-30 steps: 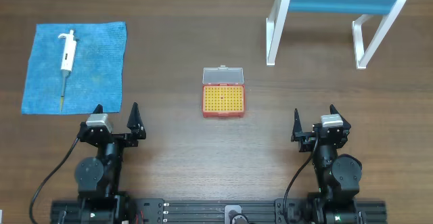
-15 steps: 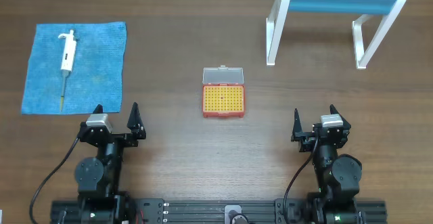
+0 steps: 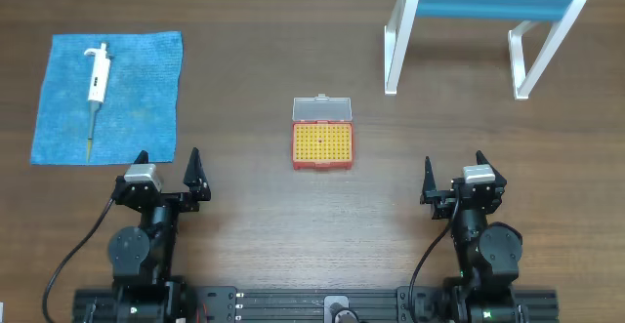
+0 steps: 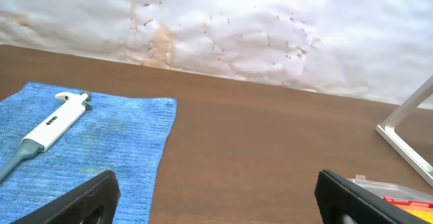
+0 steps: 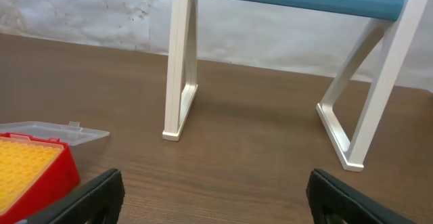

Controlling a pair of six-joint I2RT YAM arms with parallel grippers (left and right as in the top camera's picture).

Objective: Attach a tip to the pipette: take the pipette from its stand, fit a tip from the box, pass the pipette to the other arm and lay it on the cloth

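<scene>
White pipette point(image 3: 96, 74) with grey shaft and yellow tip lies flat on the blue woven cloth point(image 3: 142, 99), well left of the red tip box point(image 3: 322, 147) and a bit farther from the arm bases than the box. Tip end points toward the bases

Box sits mid brown wooden tabletop point(image 3: 254, 60), clear lid flipped open on its far side, yellow tips filling the rack

White-legged stand with blue top bar point(image 3: 488, 1) is well right of the box and beyond it, nothing hanging on it

Left pincer point(image 3: 168, 154) is left of the box on the base side, fingers spread wide, holding nothing. Right pincer point(image 3: 453, 158) is right of the box on the base side, also wide open and empty. Neither touches the box, cloth or pipette
</scene>
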